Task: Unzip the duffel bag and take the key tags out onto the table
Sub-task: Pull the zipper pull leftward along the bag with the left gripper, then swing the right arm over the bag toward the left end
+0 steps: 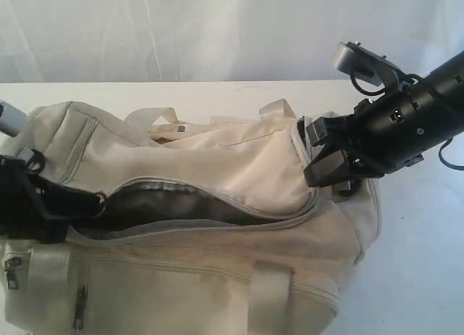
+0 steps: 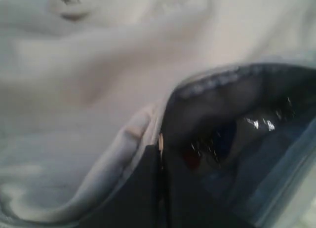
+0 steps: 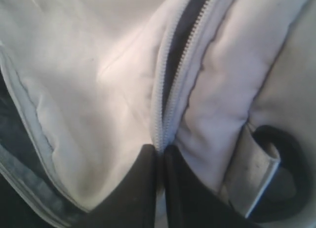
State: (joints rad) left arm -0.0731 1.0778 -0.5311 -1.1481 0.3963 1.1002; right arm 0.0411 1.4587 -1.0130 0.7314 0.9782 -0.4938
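Lying on table [image 1: 428, 277], duffel bag [image 1: 217, 161] long axis left-right.

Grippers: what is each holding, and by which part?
Right gripper is shut on the duffel bag at its zipper, where the teeth meet; the pull itself is hidden. Left gripper seems to pinch a zipper pull ring at the opening's other end.

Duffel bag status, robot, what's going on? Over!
Left jaws shut on duffel bag pull ring, right jaws shut on its zipper. Bag mostly unzipped, key tags inside, blurry. Nothing blocking the opening.
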